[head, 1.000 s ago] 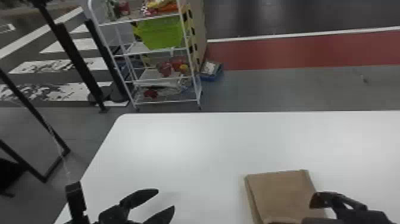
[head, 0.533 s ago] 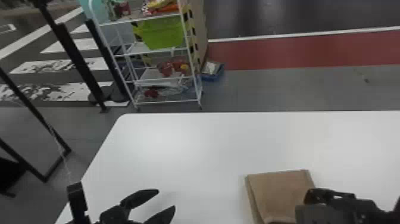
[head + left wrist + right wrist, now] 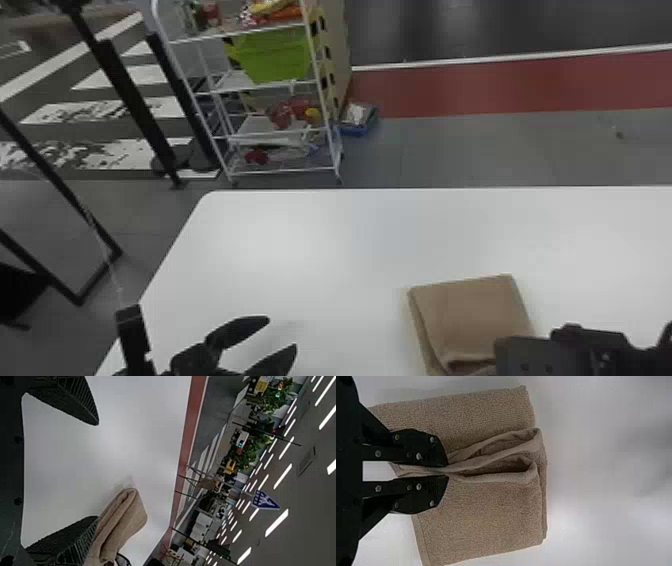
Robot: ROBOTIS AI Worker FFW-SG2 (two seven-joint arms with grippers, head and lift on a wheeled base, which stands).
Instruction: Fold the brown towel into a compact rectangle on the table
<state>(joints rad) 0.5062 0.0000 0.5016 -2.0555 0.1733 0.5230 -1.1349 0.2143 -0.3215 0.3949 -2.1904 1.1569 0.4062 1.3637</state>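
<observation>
The brown towel (image 3: 475, 315) lies folded in layers on the white table, at the right of the head view. My right gripper (image 3: 530, 355) is over its near right part. In the right wrist view, the right gripper (image 3: 445, 471) is shut on a raised fold of the towel (image 3: 482, 514), with looped layers between two flatter panels. My left gripper (image 3: 282, 334) stands open to the left of the towel, apart from it. In the left wrist view, nothing lies between the fingertips of the left gripper (image 3: 98, 471), and the towel (image 3: 123, 518) shows past one finger.
The white table (image 3: 320, 240) extends around the towel, with its rounded far-left corner in view. Beyond it on the floor stand a white wire shelf (image 3: 280, 172) with a green bin (image 3: 277, 55), a blue box (image 3: 360, 122) and black posts (image 3: 130, 95).
The right gripper has shifted over the towel's near right part, and its outline has turned. The left gripper stays where it was.
</observation>
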